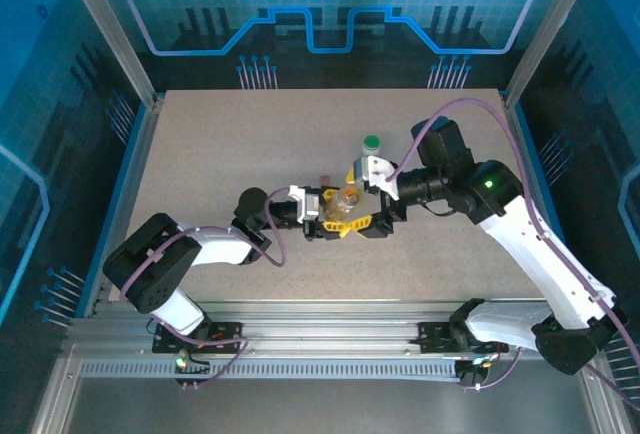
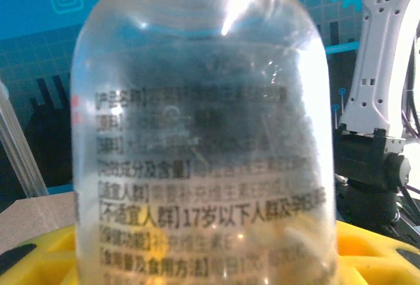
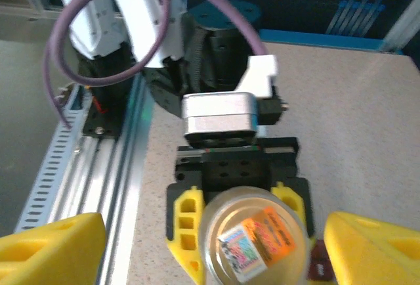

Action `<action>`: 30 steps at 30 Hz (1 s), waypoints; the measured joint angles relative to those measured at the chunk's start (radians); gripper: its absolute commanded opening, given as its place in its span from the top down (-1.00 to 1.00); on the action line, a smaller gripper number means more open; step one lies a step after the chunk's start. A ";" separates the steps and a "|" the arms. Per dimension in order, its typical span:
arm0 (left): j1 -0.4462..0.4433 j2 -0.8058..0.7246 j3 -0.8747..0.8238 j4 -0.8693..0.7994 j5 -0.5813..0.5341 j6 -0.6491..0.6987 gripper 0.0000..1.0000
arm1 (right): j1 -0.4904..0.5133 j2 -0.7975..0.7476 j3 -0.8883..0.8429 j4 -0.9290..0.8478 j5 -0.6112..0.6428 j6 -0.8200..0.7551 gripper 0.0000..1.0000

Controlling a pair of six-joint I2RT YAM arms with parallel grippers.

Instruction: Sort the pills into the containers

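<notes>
**Right wrist view: fingers spread wide around a bottle that the other arm clamps**

The right gripper [image 3: 213, 222] has its yellow fingers [image 3: 56, 249] far apart, one in each lower corner. The bottle [image 3: 252, 239] sits between them, and neither finger touches it. The left gripper [image 3: 239, 209] is clamped on that bottle, with a yellow finger [image 3: 187, 222] pressed to each side. The end of the bottle that faces this camera carries an orange and white sticker.

From above, both grippers meet near the middle of the table [image 1: 220, 154], with bare surface on every side. A green cap [image 1: 372, 142] lies near them on the far side. The metal rail [image 3: 98, 167] along the near edge and the side posts stand well apart from the fingers.

In the left wrist view the bottle is so close that its printed label is blurred. Pale yellowish smudges low inside it may be pills [image 2: 289, 232], but I cannot tell. A dark red-brown box [image 3: 319, 263] sits just beside the bottle, inside the right gripper's spread. It is blurred and cut off by the lower edge of the picture.
</notes>
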 measured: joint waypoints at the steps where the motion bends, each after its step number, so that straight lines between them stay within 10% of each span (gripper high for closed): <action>1: 0.000 0.000 0.000 0.000 -0.014 0.002 1.00 | 0.000 -0.010 -0.004 0.034 0.035 0.053 -0.76; 14: -0.002 0.008 0.000 -0.005 -0.267 0.037 1.00 | 0.110 -0.040 -0.072 0.350 0.673 0.845 -0.52; 30: -0.045 0.008 0.001 -0.113 -0.534 0.143 1.00 | 0.208 0.064 -0.092 0.406 0.899 1.011 -0.49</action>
